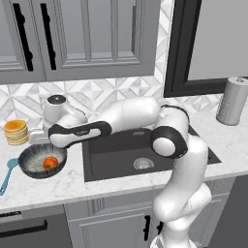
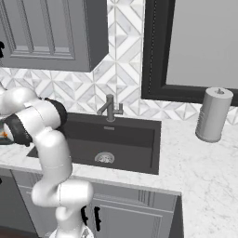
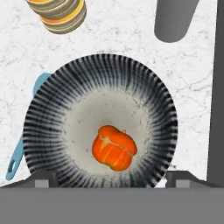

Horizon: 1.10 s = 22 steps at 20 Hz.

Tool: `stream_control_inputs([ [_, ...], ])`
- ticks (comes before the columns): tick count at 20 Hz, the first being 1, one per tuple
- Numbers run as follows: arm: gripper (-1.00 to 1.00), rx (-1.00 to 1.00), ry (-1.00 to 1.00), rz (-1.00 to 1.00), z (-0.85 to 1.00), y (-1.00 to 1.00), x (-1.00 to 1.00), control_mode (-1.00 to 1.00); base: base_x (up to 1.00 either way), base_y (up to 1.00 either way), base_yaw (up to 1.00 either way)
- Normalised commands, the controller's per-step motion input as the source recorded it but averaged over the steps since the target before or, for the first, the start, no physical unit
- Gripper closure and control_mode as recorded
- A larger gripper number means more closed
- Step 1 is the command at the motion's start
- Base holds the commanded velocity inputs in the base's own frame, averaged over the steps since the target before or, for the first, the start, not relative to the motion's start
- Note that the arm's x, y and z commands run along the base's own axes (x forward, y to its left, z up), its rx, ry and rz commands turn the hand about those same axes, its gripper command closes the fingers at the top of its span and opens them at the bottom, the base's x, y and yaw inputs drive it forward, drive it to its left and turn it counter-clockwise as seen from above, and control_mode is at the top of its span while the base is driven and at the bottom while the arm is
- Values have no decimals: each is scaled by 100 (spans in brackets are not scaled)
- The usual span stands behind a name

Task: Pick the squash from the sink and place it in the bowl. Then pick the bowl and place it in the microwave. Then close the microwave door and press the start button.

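The orange squash [image 3: 113,148] lies loose inside the wide ribbed bowl [image 3: 52,113], a little off its centre. That bowl [image 1: 29,160] stands on the marble counter left of the dark sink [image 1: 111,157], and the squash [image 1: 50,163] shows in it from the left base camera too. My gripper [image 3: 111,180] hangs straight above the bowl, open, its fingertips [image 3: 41,180] spread wide with nothing between them. From the left base camera the hand [image 1: 54,139] sits just over the bowl's far rim. The sink [image 2: 135,142] holds only its drain. The microwave and its door are out of view.
A stack of flat orange-tan discs [image 1: 16,131] stands behind the bowl. A blue utensil handle [image 1: 6,177] lies at the bowl's left. A pale grey canister [image 1: 57,109] stands near the hand. The faucet [image 2: 109,109] rises behind the sink; a grey roll [image 2: 213,114] stands far right.
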Motion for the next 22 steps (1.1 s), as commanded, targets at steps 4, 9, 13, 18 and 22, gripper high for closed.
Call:
stream_control_inputs([
  [4,-100,22,0,0,-4,-99,-55,-100,0,0,0],
  [9,-100,17,0,0,-42,-58,-44,-100,0,0,0],
  [13,-100,8,9,-4,-50,-17,-7,-100,0,0,0],
  [18,-100,6,4,-6,-2,8,50,-100,0,0,0],
  [22,-100,8,8,-7,0,14,55,-100,0,0,0],
])
